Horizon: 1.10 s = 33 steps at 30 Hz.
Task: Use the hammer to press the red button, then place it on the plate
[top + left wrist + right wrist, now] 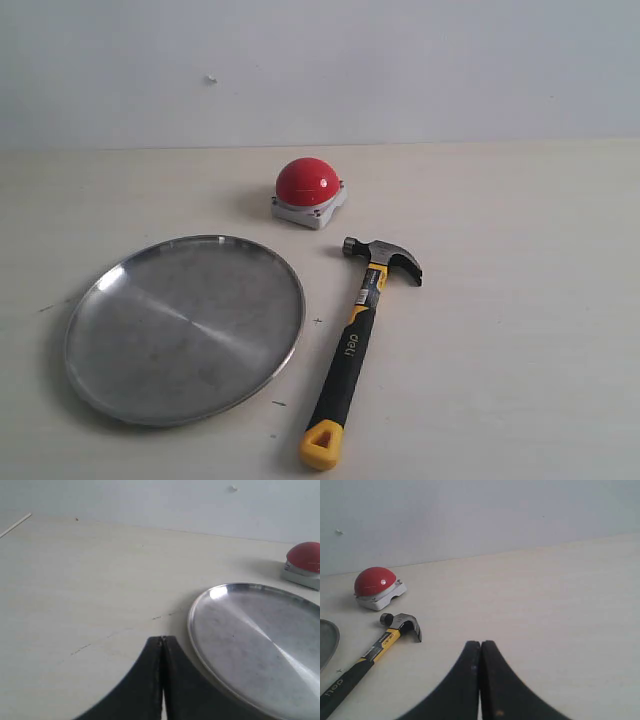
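The pale table [520, 380] before your two arms carried all three items, none of them lifted. The plate [185, 330], widest of the lot, lay flat on the left side, its scuffed silver face bare. Just to its right, close to the rim but not touching it, the hammer [360, 335] lay flat on the tabletop. Its long axis ran from the near edge toward the back wall and leaned slightly right at the far end. The yellow looped end pointed toward the near edge and the dark head toward the far side, with the striking face turned left and the claw curving right. The red button [308, 185] sat on its grey base beyond both, near the hammer's head and apart from it, by the back wall. Your left gripper [162, 645] hung over bare table beside the plate's rim, its black jaws pressed together on nothing. Your right gripper [480, 647] was likewise closed and empty, and it sat well clear of the hammer, to that tool's right.
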{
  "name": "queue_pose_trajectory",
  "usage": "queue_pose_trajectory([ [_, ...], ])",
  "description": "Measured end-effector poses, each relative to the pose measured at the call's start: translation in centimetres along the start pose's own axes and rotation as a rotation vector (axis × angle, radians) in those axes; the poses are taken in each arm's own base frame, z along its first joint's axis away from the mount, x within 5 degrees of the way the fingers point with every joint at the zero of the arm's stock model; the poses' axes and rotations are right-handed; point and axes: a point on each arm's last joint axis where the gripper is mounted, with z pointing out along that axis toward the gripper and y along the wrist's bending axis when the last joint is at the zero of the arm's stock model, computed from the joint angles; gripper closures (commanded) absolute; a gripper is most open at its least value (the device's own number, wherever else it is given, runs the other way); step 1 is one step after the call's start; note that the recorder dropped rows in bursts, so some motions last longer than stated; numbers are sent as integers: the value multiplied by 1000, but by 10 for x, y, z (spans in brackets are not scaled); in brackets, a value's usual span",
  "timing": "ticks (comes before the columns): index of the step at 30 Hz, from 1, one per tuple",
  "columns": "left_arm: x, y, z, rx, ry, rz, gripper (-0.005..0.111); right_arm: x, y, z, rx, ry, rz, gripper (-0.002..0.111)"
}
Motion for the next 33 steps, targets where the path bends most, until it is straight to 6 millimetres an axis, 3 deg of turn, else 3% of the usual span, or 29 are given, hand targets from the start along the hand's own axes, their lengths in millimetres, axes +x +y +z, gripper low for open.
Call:
queue_pose_trajectory([
  [19,0,0,0,0,0,0,107,-10,-1,-1,20,-114,-145,108],
  [28,0,0,0,0,0,0,107,-11,-1,-1,20,-116,-145,108],
  [33,0,0,0,0,0,0,107,-21,2,-3,-14,-237,-75,108],
])
